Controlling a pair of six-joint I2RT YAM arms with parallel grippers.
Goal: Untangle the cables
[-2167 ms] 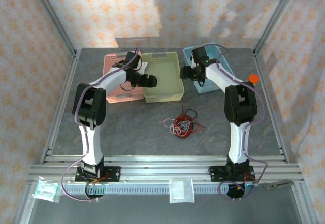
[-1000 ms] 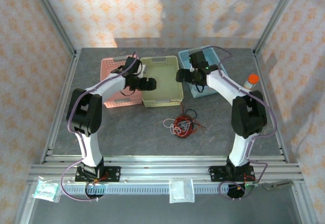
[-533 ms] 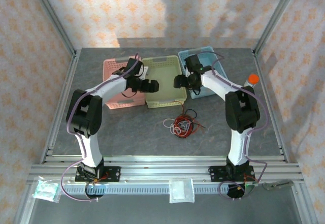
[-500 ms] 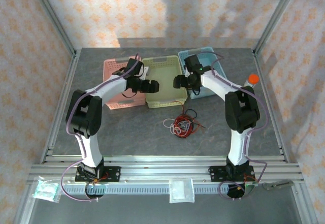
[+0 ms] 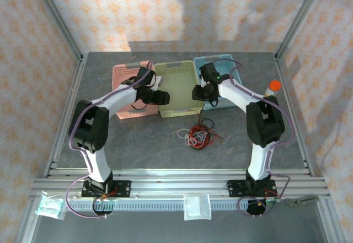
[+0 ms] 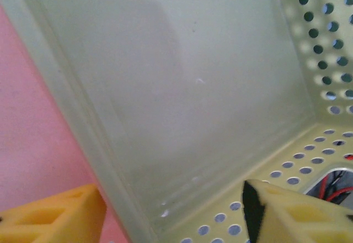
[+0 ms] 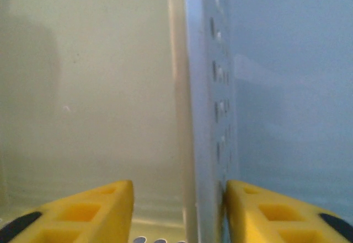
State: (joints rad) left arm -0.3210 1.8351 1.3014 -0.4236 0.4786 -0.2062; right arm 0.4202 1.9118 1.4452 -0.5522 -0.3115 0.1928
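The cables (image 5: pixel 199 134) lie as a small red, black and white tangle on the grey table, in front of the baskets and apart from both arms. A bit of the cables (image 6: pixel 337 185) shows through the green basket's holes. My left gripper (image 5: pixel 164 96) (image 6: pixel 171 215) is open and straddles the green basket's left wall (image 6: pixel 165 88), with the pink basket (image 6: pixel 33 133) on the outside. My right gripper (image 5: pixel 197 93) (image 7: pixel 179 212) is open astride the touching walls of the green basket (image 7: pixel 88 88) and the blue basket (image 7: pixel 287 88). Its right finger (image 7: pixel 281 212) lies against the blue wall.
Three baskets stand in a row at the back: pink (image 5: pixel 124 80), green (image 5: pixel 176 69), blue (image 5: pixel 234 77). An orange-capped bottle (image 5: pixel 273 86) stands at the right. Aluminium frame posts border the table, and a rail runs along the near edge.
The blue basket has swung in against the green one and the pink basket has shifted. Both grippers have settled over the green basket's side walls. The cables have not moved.
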